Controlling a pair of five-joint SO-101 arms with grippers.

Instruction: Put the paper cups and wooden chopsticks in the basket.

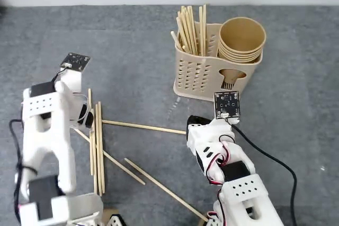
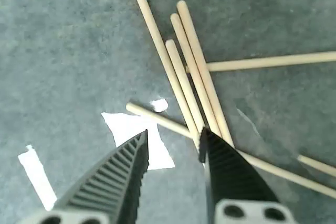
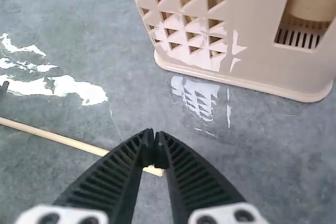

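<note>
Partly hidden chopstick bundle [image 1: 99,157], paper cups [image 1: 242,38] and basket [image 1: 196,75].
From above, the left arm [image 1: 50,130] covers one side of the bundle, and the basket wall hides the cups' lower parts. In the right wrist view, a single chopstick [image 3: 52,137] passes behind the right gripper [image 3: 154,140].

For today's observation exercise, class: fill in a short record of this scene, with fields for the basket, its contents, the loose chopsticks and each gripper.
basket: upright towards the far side of the grey table, two compartments
paper cups: stacked in one compartment
standing chopsticks: bundled in the other compartment
loose chopsticks: several lying on the table, some crossing
left gripper: open, just above the loose chopsticks
right gripper: shut, low in front of the basket, above one chopstick's end
</note>
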